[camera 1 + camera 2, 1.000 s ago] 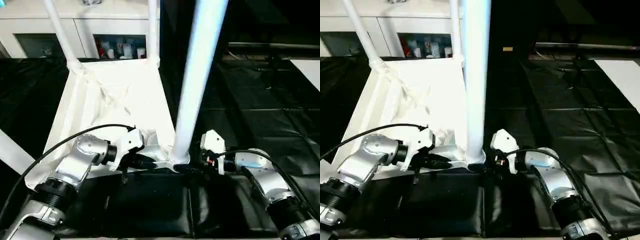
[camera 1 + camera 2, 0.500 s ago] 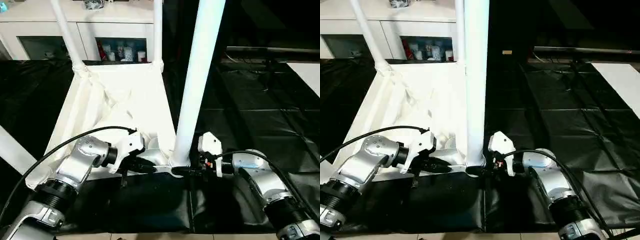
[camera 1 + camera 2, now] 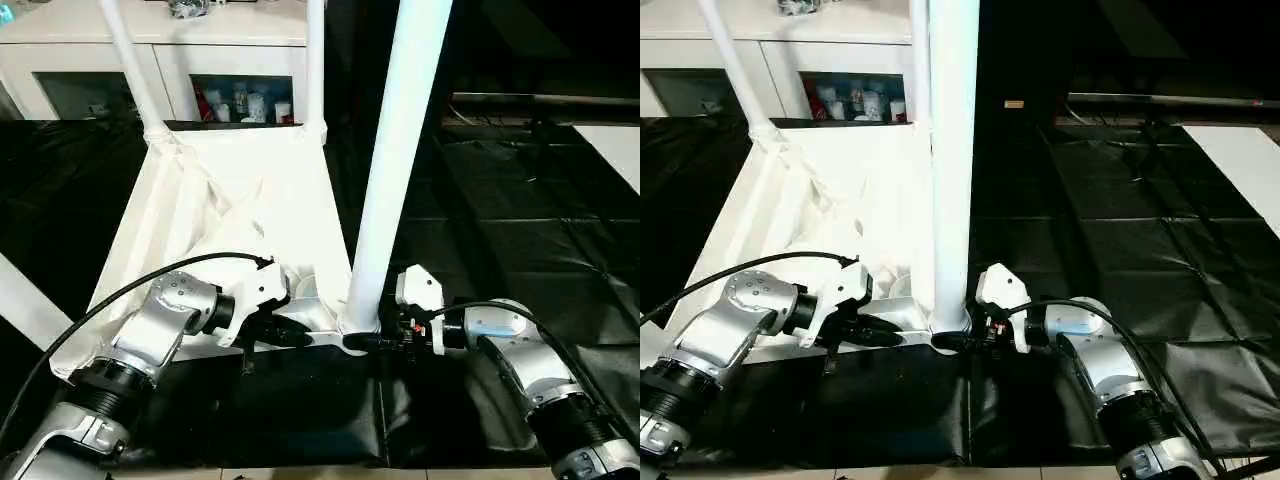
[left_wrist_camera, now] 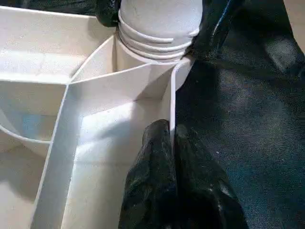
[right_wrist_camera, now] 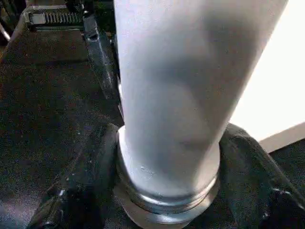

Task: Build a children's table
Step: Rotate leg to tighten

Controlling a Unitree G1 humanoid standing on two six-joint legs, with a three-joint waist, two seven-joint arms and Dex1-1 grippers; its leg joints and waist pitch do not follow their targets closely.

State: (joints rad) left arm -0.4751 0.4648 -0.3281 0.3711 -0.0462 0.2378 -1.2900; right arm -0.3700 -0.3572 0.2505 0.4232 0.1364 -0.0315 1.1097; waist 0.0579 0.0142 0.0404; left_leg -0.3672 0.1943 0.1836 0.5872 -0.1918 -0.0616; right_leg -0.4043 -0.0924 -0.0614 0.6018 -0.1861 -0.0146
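The children's table (image 3: pixel 230 200) lies upside down on the black-sheeted worktop (image 3: pixel 520 230). Four white legs can be counted: three stand in corner sockets, and a fourth (image 3: pixel 25 305) slants in at the picture's edge, its seating hidden. The left gripper (image 4: pixel 170 143) has its fingers pinched on the thin outer rim near the closest leg (image 3: pixel 395 160). The right gripper (image 5: pixel 167 181) has its two fingers (image 5: pixel 81 186) set around that leg's base, seemingly touching it.
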